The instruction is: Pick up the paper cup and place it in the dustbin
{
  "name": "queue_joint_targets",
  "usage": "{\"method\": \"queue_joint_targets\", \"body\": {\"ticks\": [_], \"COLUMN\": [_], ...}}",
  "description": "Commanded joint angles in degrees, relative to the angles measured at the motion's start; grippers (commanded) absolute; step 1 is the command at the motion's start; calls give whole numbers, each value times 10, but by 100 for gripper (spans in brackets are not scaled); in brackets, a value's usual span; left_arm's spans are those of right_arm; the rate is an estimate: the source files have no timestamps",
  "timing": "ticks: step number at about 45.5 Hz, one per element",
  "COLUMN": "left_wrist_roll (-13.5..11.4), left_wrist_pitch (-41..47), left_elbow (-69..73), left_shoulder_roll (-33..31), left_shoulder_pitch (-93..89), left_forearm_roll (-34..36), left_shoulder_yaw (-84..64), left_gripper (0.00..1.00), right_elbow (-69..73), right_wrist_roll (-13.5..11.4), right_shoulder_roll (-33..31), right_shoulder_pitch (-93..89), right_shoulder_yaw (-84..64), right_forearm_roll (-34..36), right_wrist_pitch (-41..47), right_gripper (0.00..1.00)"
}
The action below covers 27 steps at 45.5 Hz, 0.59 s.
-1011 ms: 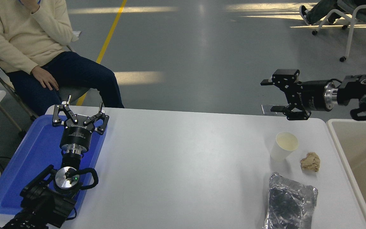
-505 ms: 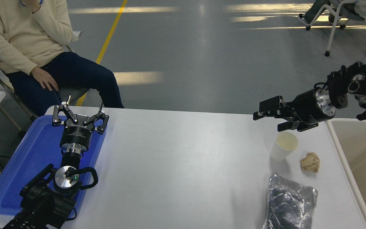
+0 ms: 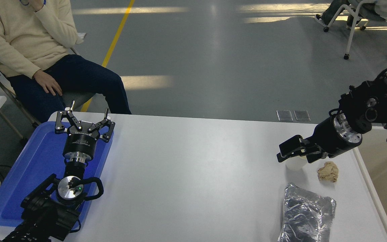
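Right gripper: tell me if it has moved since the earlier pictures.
Yes. The right gripper has come in from beyond the table's far edge to hover above the paper cup, beside the paper wad.

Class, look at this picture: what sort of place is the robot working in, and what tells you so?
Probably an indoor lab or workshop hall. The bare grey floor has a painted yellow line, wheeled chairs stand about, and a seated person watches beside the white table.
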Motion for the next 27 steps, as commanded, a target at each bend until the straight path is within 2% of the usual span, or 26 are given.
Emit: {"method": "queue_joint_targets", "body": {"ticks": [1, 18, 27], "left_wrist_roll": [1, 1, 1], "left_wrist_pitch": [0, 0, 0], "left_elbow": [-1, -1, -1], "left_shoulder_roll": [0, 0, 0], "left_shoulder_pitch": [0, 0, 0], "left_forearm_roll": [1, 1, 1], "left_shoulder_yaw": [0, 0, 1], "left_gripper": [100, 100, 100], "right_elbow": [17, 66, 85], "right_wrist_roll": [0, 0, 0], "right_shoulder_roll": [5, -10, -17], "right_shoulder_pitch": [11, 65, 113], "right_shoulder_yaw": [-46, -92, -107], "right_forearm_roll": [-9, 0, 35], "right_wrist_pitch": [-8, -8, -1], "right_gripper": [100, 100, 100]}}
